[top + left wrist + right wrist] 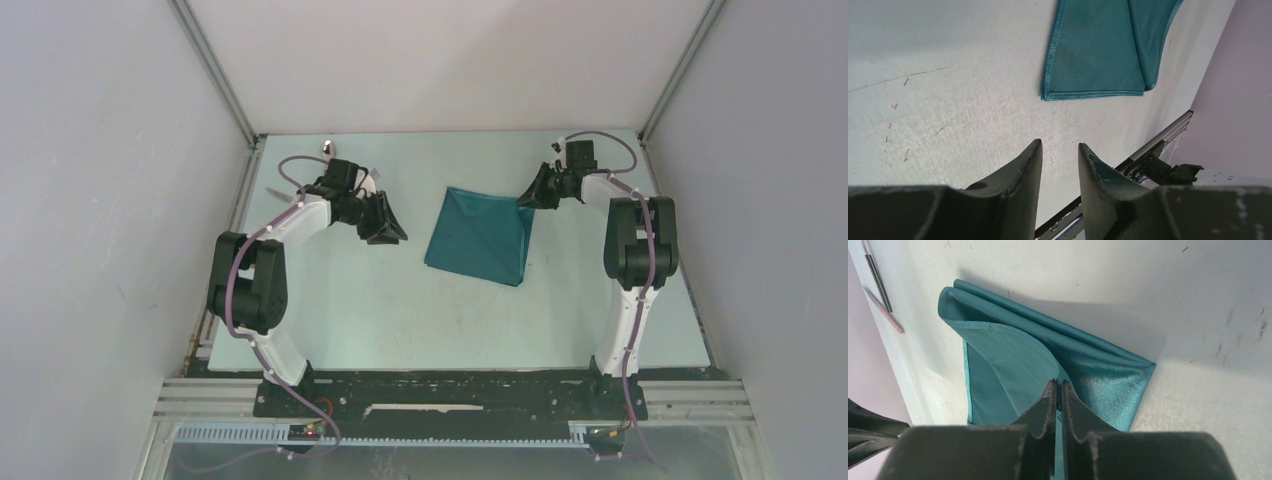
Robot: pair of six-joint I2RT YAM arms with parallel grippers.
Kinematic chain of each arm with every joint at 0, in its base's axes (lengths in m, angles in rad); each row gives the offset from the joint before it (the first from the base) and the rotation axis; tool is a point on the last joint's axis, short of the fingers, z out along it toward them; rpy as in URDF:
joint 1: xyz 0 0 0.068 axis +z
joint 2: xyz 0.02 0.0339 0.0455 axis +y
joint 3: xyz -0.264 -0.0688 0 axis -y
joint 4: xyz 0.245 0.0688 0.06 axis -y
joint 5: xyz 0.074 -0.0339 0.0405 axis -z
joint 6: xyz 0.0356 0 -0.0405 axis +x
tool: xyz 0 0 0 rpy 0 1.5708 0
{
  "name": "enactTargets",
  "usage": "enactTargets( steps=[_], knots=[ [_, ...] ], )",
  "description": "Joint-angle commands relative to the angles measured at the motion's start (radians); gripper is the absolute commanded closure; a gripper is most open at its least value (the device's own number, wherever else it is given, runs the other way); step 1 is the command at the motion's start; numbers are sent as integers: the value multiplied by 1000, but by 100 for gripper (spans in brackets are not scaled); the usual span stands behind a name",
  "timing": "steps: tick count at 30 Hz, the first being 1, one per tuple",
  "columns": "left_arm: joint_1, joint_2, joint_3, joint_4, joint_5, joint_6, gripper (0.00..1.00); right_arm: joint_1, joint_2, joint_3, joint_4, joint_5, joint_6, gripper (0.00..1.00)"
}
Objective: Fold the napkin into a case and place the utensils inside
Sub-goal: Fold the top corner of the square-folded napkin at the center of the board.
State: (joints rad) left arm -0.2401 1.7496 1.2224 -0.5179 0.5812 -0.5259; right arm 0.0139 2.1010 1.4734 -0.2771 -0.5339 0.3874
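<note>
Dark fingers of the right gripper [1058,390] were clenched on a hemmed corner of the napkin [1088,365], holding that corner off the surface while the rest of the teal cloth lay partly doubled over itself beneath. From above, the napkin [478,238] sat right of centre on the far half of the table [400,320], a diagonal crease running across it. The left gripper [1060,155] hung released beside the cloth, its jaws apart with only bare tabletop between them, and the napkin's hemmed edge lay near but not touching. Two slim utensils [877,277] lay side by side beyond the cloth, near the left wall, well apart from the napkin and too thin to tell which was which. Nothing stood between either gripper and the cloth. The tabletop was pale and matte, marked with small scuffs and fine scratches. Plain grey-white walls [100,200] enclosed it on three sides, joined by aluminium rails [215,70].
</note>
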Motion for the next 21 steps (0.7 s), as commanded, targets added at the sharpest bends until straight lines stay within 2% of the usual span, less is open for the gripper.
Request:
enactTargets(
  steps=[1, 9, 13, 15, 18, 19, 20, 21],
  knots=[
    [-4, 2, -5, 18, 25, -7, 61, -6, -2, 40, -15, 11, -30, 91],
    [-4, 2, -4, 18, 27, -8, 61, -5, -25, 35, -24, 25, -30, 83],
    [-5, -1, -6, 20, 27, -5, 59, -6, -55, 49, -70, 88, -39, 80],
    [-6, -6, -10, 27, 28, -4, 58, -6, -73, 67, -114, 127, -60, 73],
    [-13, -28, -33, 97, 52, -22, 53, -2, -155, 71, -215, 271, -102, 44],
    [-19, -40, -47, 136, 63, -38, 42, 9, -198, 47, -243, 328, -113, 37],
    [-27, -49, -57, 177, 73, -59, 36, 20, -243, 17, -261, 380, -122, 30],
    [-38, -58, -63, 226, 78, -86, 34, 34, -285, -15, -276, 413, -125, 27]
  ],
)
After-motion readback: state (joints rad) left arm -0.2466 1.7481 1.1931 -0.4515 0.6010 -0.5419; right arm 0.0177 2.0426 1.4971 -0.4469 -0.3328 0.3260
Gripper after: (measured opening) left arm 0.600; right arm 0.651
